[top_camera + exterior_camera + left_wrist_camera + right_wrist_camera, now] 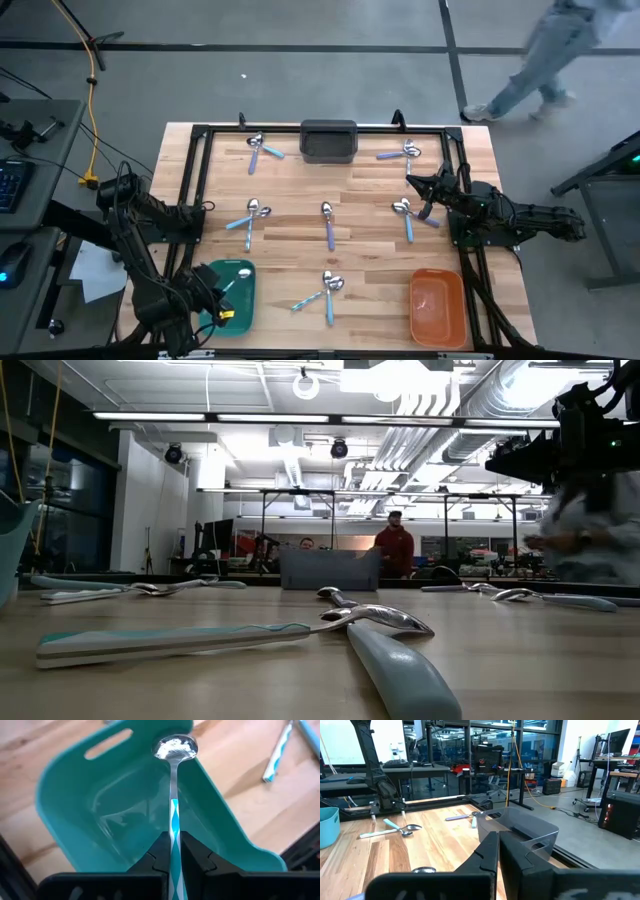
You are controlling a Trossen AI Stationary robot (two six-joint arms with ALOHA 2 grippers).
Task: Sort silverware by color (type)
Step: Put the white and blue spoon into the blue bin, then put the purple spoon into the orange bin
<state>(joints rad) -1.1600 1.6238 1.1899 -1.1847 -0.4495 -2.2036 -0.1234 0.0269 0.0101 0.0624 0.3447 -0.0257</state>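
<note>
Teal-striped metal spoon [173,795] sits clamped in the left hand [172,851] over the teal plastic bin [240,292], lower left; right hand [498,851] closed, empty. No writing legible.

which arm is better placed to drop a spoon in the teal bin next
Left. The left gripper is shut on a teal-and-white striped spoon directly over the teal plastic bin. The right gripper holds nothing, across the table.

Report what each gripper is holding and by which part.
The left gripper pinches a teal-and-white striped spoon by its handle, over the teal bin. The right gripper, shut, holds nothing.
</note>
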